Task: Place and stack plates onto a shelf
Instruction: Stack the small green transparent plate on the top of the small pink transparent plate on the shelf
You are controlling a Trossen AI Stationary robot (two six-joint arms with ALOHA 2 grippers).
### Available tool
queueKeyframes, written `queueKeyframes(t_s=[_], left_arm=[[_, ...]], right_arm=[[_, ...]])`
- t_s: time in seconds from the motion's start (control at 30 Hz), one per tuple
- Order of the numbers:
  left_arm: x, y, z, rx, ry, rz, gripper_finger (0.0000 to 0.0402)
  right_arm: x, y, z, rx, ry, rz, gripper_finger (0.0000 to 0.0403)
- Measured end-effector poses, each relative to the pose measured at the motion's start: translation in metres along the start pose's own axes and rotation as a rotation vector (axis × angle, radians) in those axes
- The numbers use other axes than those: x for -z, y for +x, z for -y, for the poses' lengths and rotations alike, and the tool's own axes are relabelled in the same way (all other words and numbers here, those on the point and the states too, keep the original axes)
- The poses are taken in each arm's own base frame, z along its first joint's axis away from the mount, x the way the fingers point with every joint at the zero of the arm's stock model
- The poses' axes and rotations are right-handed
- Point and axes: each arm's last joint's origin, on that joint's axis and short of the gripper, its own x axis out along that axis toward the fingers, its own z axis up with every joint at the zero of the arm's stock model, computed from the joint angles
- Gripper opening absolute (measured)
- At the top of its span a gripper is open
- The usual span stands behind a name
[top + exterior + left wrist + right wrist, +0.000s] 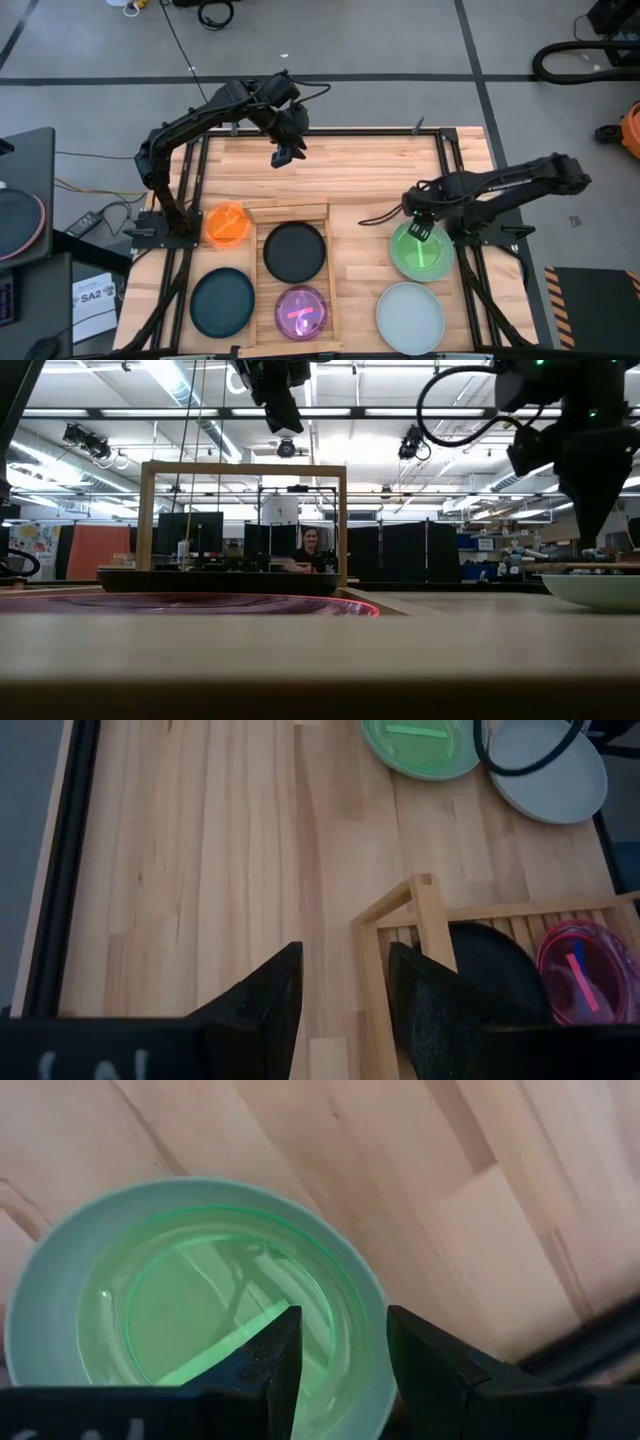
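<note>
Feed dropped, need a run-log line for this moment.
left pincer: open, above bare table | right pincer: open, over green plate | shelf: black plate, purple plate

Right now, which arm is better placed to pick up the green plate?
The right. Its end effector hovers open directly over the green plate, which sits in the mint green plate. The left end effector is raised over bare tabletop beyond the shelf.
</note>
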Motion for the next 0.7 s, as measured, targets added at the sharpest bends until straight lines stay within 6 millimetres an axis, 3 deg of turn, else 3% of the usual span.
queueKeyframes(t_s=[0.2,0.7], left_arm=[[0.0,0.0,0.0,0.0,-0.001,-0.001,0.0155],[0.0,0.0,0.0,0.001,-0.021,-0.003,0.0155]], right_arm=[[-0.013,0.011,-0.003,-0.005,-0.1,-0.008,0.0154],[-0.025,0.037,-0.016,-0.069,-0.393,-0.148,0.0153]])
